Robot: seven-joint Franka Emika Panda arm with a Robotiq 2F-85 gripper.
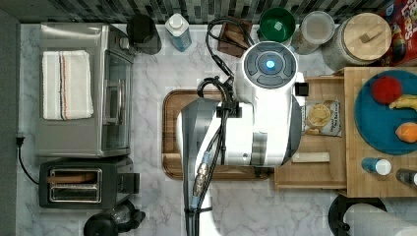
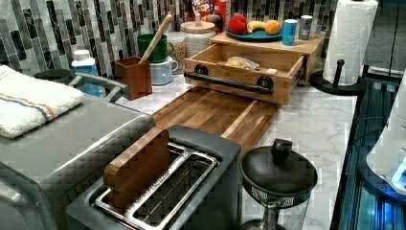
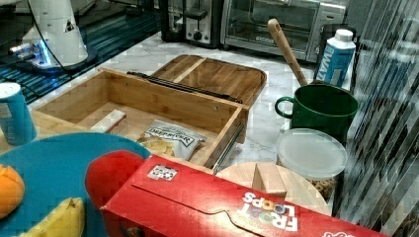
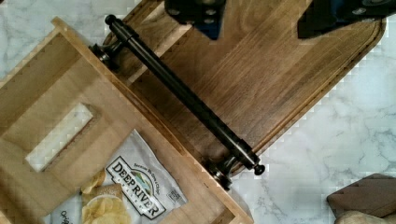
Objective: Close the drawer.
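Note:
The drawer stands pulled out from under the light wood top, over the brown cutting board. Its long black bar handle runs across the front; the handle lies between the drawer and the board in the right view. A chips bag and a small white block lie inside the drawer. My gripper hangs open above the cutting board, a short way off the handle, with nothing between its fingers. In the top view my arm covers part of the drawer.
A toaster oven and toaster stand at the top view's left. A green mug, jars and a blue bottle line the back wall. A blue plate with fruit sits on the wood top; a paper towel roll stands beside it.

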